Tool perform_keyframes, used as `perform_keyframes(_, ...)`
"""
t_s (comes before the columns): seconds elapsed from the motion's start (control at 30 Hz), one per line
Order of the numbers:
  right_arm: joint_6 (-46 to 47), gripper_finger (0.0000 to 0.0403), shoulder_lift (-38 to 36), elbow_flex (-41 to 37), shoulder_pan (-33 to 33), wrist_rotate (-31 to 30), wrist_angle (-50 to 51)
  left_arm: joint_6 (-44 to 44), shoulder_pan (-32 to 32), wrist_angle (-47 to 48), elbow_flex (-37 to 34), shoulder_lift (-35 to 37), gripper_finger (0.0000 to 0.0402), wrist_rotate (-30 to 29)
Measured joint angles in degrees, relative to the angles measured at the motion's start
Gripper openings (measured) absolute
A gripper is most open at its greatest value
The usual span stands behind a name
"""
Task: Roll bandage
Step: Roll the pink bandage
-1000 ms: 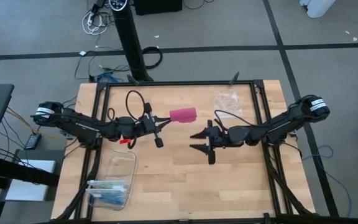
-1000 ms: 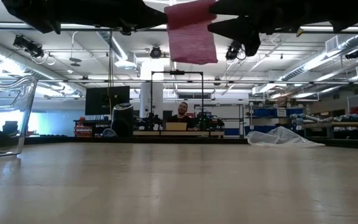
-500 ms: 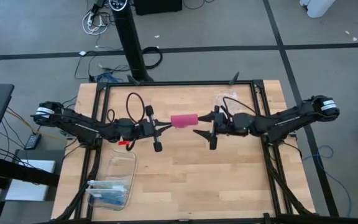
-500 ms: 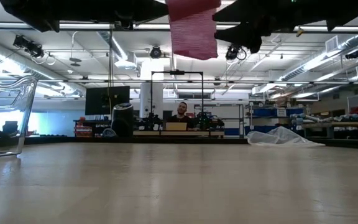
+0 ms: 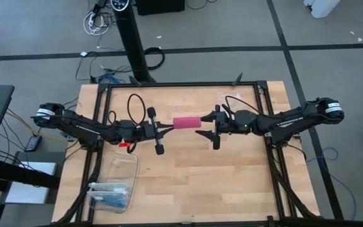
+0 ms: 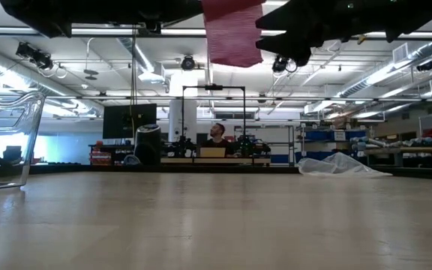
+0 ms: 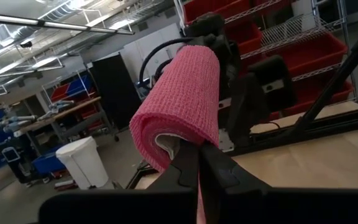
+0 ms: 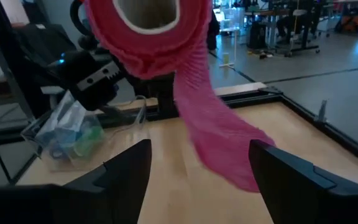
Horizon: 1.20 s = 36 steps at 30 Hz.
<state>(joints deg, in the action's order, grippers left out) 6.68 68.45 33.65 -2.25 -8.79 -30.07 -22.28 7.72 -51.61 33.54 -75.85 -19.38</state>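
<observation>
The bandage (image 5: 186, 122) is held in the air above the middle of the tabletop (image 5: 232, 183), pinched at one end by the left pincer (image 5: 169, 126), whose fingers are closed on it. The right pincer (image 5: 208, 126) faces its other end with fingers spread wide, holding nothing.

From above the bandage looks like a short pink roll lying between the two pincers. The low view shows a flat tail (image 6: 232, 34) hanging below the arms, well clear of the tabletop. The right wrist view looks into the hollow end of the roll (image 8: 146, 31) with the tail trailing down.

Open wood lies all around under both pincers. A clear box (image 5: 113, 184) sits near the front edge on the left pincer's side, and a clear bag (image 5: 229, 100) lies behind the right pincer.

In the low view both pincers are cut off at the top, dark and hard to separate.
</observation>
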Motion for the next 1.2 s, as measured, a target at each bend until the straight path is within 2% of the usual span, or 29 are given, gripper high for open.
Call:
perform_keyframes(0.27, -0.6, 0.0278, -6.4, 0.0, 0.6, -0.4, 8.4, 0.0, 0.3, 0.3, 0.1, 0.9, 0.0001, 0.0)
perform_keyframes(0.4, -0.8, 0.0286, -7.8, 0.0, 1.3, -0.6, 9.3, 0.0, 0.3, 0.6, 0.1, 0.9, 0.0001, 0.5)
perform_keyframes(0.6, 1.7, 0.0290, -4.2, 0.0, 2.3, 6.6, 4.0, 0.4, 0.3, 0.5, 0.1, 0.9, 0.0001, 0.5)
perform_keyframes(0.77, 3.6, 0.0273, 1.7, 0.0, 3.2, 5.3, -0.9, 0.4, 0.3, 0.5, 0.1, 0.9, 0.0001, -0.1)
perform_keyframes(0.9, 4.2, 0.0218, 4.2, 0.0, 3.5, 4.8, -4.3, 0.7, 0.3, 0.5, 0.1, 0.9, 0.0001, -0.4)
perform_keyframes(1.13, 3.8, 0.0049, 4.6, 0.0, 3.3, 4.9, -5.1, 0.6, 0.3, 0.5, 0.1, 0.8, 0.0001, -0.9)
perform_keyframes(1.2, 3.2, 0.0014, 4.6, 0.0, 3.2, 4.8, -5.1, 0.2, 0.3, 0.5, 0.1, 0.8, 0.0001, -1.8)
